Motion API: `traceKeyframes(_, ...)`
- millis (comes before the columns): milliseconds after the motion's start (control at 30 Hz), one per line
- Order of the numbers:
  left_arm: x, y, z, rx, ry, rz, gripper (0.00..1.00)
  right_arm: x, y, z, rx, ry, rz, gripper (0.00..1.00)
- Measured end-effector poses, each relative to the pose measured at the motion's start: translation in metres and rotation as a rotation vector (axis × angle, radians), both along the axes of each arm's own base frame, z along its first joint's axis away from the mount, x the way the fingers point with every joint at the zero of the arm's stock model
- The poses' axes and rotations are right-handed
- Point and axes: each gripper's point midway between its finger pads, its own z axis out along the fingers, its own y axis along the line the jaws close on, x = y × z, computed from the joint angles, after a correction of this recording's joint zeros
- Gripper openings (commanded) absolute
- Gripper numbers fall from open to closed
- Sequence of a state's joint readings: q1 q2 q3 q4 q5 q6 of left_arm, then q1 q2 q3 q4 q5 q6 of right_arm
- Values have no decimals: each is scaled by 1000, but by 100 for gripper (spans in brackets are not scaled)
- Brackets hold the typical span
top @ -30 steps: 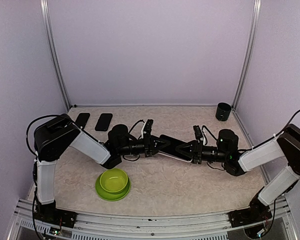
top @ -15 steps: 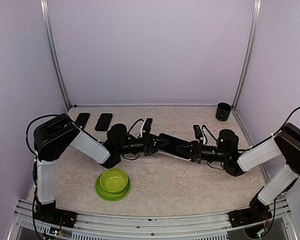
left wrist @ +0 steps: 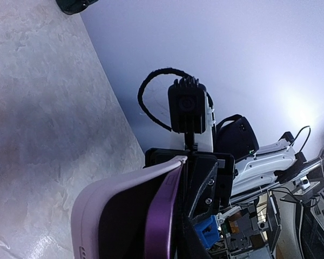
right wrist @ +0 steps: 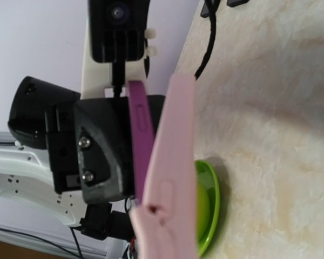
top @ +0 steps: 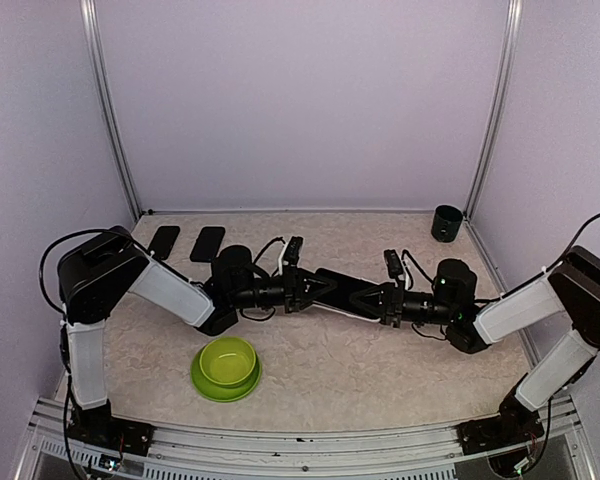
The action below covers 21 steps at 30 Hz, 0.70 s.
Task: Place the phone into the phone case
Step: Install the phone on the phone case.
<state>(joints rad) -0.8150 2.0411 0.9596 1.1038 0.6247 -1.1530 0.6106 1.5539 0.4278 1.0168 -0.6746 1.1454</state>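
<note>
While left fingers (right wrist: 105, 148) pinch purple phone (right wrist: 142, 135), right fingers (left wrist: 205, 181) seemingly clamp pink case (right wrist: 175, 162) (tilted away from phone at one end).

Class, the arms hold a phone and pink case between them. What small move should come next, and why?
Probably press the phone deeper into the case: its purple edge shows outside the pink shell, so it looks unseated.
</note>
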Motion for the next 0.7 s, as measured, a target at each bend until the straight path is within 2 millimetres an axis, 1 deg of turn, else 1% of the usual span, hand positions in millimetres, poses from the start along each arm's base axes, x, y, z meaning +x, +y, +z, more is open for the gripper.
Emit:
traceKeyframes(233,-5,7,4,34,-21,7,15,-6,3,5,8,-15,25,0)
traceKeyframes(433,-7,8,1,47,-24,10,17,-8,3,5,6,-13,35,0)
traceKeyframes(600,-12,16,-2,59,-23,17,17,-13,5,4,-6,-15,56,0)
traceKeyframes(700,-11,23,0,64,-36,37,17,-14,5,6,-7,-25,60,0)
